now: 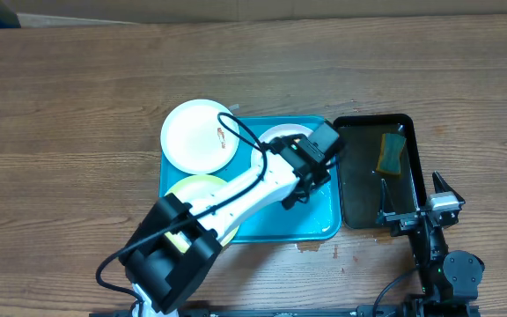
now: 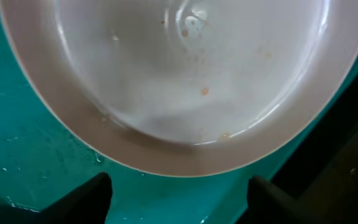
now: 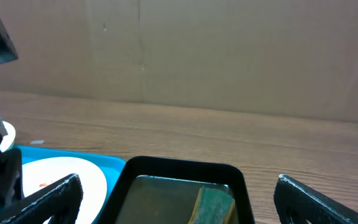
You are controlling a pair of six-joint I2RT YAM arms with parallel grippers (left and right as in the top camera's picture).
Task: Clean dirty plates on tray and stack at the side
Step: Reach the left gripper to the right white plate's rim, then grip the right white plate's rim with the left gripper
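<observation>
The white plate with the little orange spots lies flat in the blue tray. Seen from above, it sits in the tray's 1 o'clock corner. It is round, so it has no long side, and any bit of the rim is as good as another.

In the left wrist view, the near rim curves just past the left gripper, at 12 o'clock from the jaws. Those jaws are spread, with only bare tray between them. They look close to the rim but not touching it. So you would likely need to go straight ahead, toward 12 o'clock, to get the rim between the fingers.

Your left arm is the near one, as it hangs right over this plate. The right gripper is well apart, at 4 o'clock from the plate, by the black tray that holds the sponge. Its jaws are spread wide too and hold nothing.

From above, a second white plate lies at 10 o'clock across the tray's corner. A yellow plate lies at 8 o'clock, partly under the arm.
</observation>
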